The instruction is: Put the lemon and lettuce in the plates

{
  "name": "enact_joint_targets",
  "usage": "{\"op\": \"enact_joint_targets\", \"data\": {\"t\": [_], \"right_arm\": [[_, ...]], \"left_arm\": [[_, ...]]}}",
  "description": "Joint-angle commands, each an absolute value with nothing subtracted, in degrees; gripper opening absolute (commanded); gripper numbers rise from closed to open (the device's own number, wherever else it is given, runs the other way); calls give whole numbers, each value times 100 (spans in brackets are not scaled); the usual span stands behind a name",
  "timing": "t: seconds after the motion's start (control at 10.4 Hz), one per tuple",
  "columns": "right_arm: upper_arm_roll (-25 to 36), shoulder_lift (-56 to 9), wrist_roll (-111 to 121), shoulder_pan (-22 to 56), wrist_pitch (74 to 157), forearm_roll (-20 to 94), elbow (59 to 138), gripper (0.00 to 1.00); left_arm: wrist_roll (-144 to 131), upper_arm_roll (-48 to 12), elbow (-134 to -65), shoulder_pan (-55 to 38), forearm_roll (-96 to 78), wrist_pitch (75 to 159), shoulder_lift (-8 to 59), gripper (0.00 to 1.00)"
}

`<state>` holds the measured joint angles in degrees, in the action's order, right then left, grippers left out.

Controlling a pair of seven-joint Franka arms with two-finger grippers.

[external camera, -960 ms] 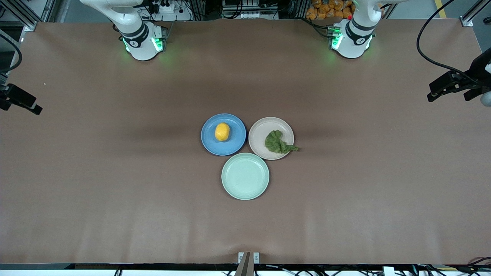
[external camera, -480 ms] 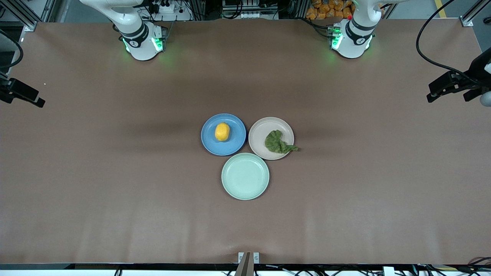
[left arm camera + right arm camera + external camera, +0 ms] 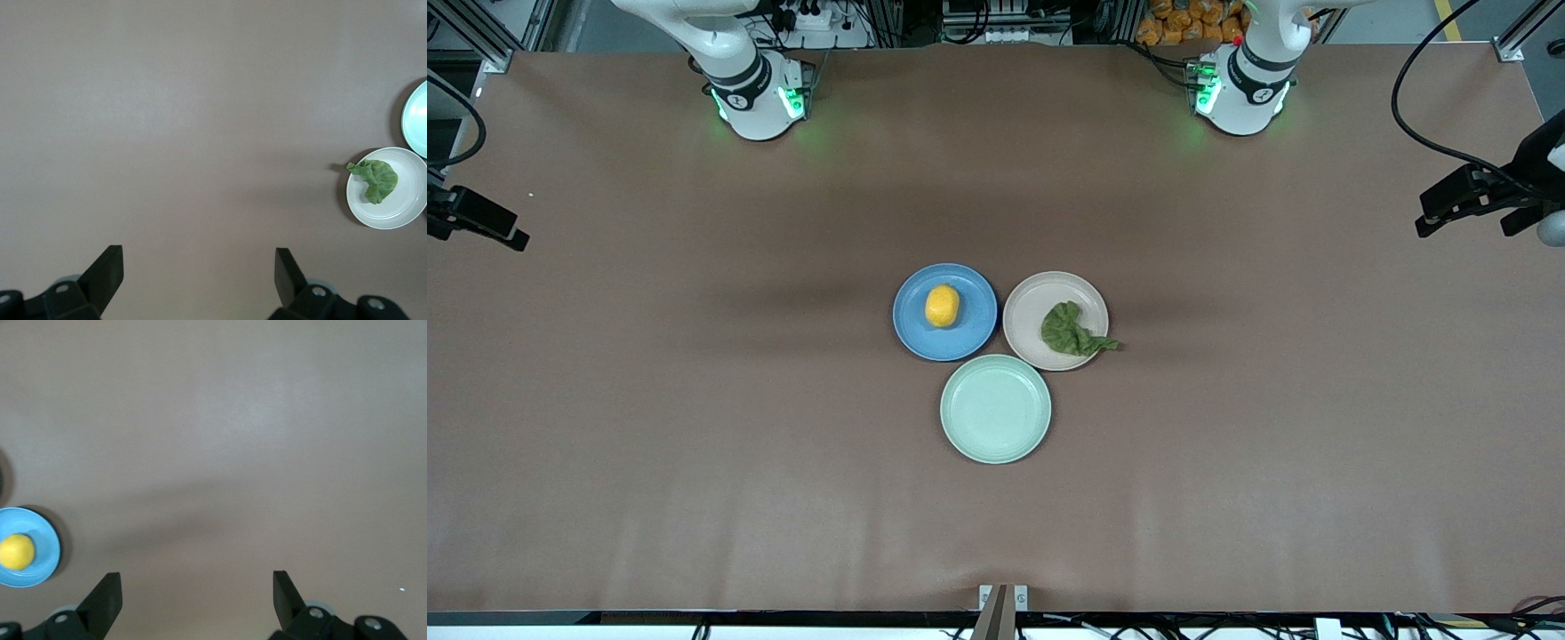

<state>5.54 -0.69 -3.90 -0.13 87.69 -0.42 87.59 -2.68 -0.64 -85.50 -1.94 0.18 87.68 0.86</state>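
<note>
The yellow lemon [image 3: 942, 305] lies in the blue plate [image 3: 971, 333]; it also shows in the right wrist view [image 3: 17, 551]. The dark green lettuce [image 3: 1069, 331] lies in the beige-pink plate [image 3: 1036, 302], its pointed tip hanging over the rim; it also shows in the left wrist view [image 3: 375, 179]. My right gripper [image 3: 197, 590] is open and empty, high over bare table at the right arm's end [image 3: 480, 222]. My left gripper [image 3: 199, 267] is open and empty, high over bare table at the left arm's end [image 3: 1467, 200].
A pale mint-green plate [image 3: 995, 409] holds nothing and touches the two other plates, nearer to the front camera. The brown table [image 3: 694, 444] spreads wide around the plates. A black cable [image 3: 1405, 107] loops over the left arm's end.
My right gripper has shifted slightly toward the robots' bases at its end of the table. The left gripper, lemon, lettuce and plates have not moved.
</note>
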Motion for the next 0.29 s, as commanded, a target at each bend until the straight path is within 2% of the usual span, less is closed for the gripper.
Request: {"op": "enact_joint_targets", "data": {"t": [0.0,0.19], "right_arm": [[501,-132,-378,-26,8648,-158,8631,100],[492,-158,-387,-35,8648,-158,8622,100]], "left_arm": [[-114,-26,-8499,-211,-114,8780,88,100],[-114,-26,-8499,-202,-114,8789,88,100]]}}
